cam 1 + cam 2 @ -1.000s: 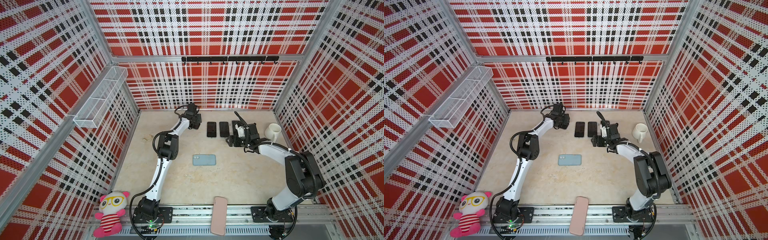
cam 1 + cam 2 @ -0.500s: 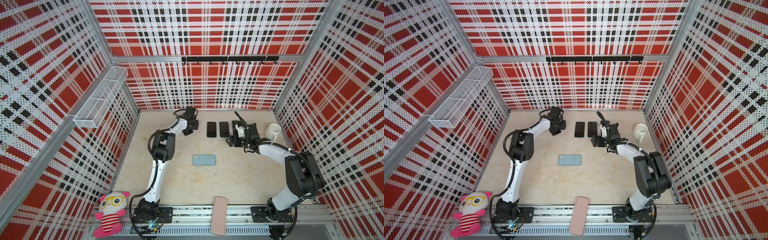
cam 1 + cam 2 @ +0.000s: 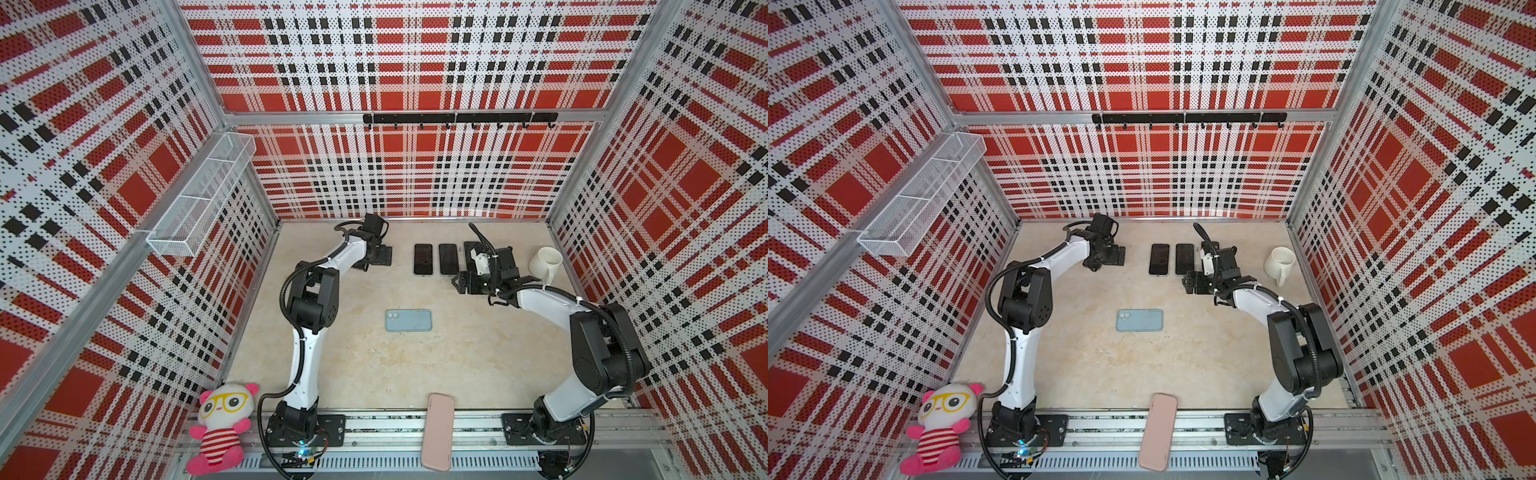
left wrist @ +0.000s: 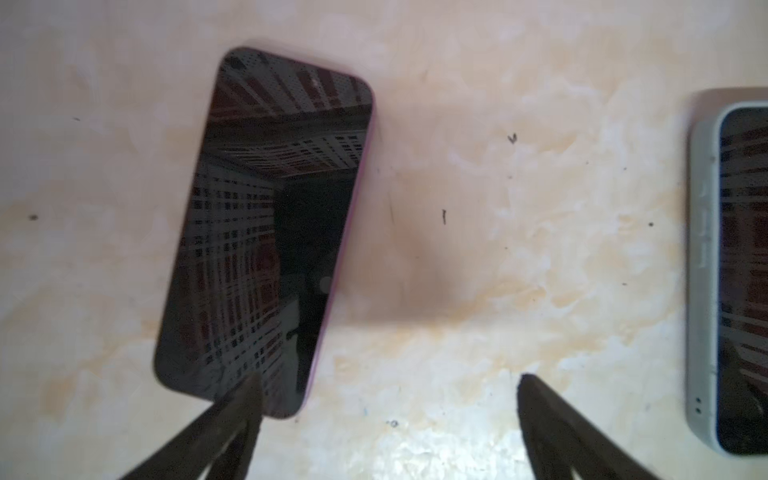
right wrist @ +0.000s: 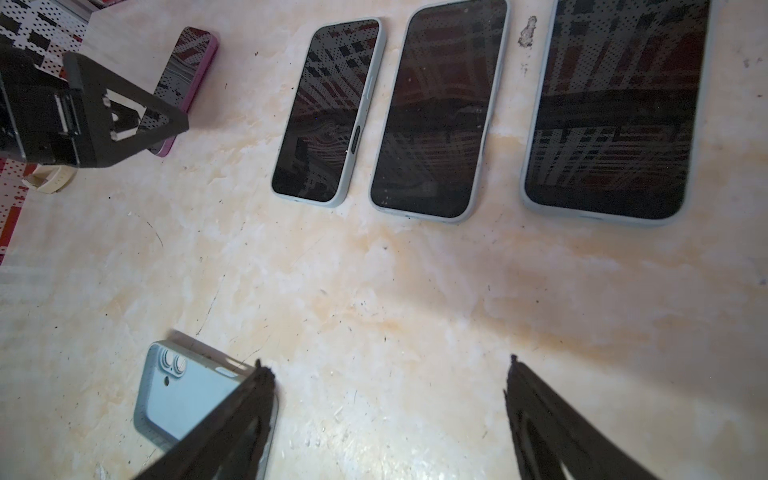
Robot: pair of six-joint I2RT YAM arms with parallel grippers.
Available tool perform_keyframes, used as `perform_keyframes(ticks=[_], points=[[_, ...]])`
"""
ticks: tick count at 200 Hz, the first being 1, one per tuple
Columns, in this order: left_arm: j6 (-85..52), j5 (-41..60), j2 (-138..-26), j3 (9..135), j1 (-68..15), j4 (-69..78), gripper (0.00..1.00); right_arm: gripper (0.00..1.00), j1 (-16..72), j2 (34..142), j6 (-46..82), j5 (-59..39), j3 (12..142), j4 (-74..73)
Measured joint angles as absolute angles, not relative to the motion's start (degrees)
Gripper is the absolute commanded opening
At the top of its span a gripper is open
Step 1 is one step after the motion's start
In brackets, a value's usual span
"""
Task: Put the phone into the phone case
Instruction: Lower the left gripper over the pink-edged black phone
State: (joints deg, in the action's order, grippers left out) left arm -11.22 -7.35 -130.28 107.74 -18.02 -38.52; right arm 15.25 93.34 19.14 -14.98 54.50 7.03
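Purple-edged phone [image 4: 266,232]: screen up on worktop [image 4: 498,249], by my left jaws, spread wide, empty. Blue phone case [image 3: 408,320]: mid-worktop, well apart. Right jaws: wide, empty.

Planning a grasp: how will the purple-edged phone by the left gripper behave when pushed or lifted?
The purple-edged phone lies flat, screen up, on the smooth table, so a push would probably slide it, not tip it. Its glossy glass shows clear reflections: likely slippery. It looks thin and rigid, so probably hard to get under.
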Motion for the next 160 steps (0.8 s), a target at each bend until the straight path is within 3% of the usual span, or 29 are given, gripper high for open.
perform_keyframes(ticks=[78, 160], points=[[-0.4, -11.8, -140.0, 124.1, -15.4, -42.1, 0.98, 0.91, 15.2, 93.3, 19.0, -15.0, 54.5, 7.2], [4.6, -6.8, -143.9, 125.8, -11.2, -45.6, 0.98, 0.91, 15.2, 93.3, 19.1, -15.0, 54.6, 7.7]])
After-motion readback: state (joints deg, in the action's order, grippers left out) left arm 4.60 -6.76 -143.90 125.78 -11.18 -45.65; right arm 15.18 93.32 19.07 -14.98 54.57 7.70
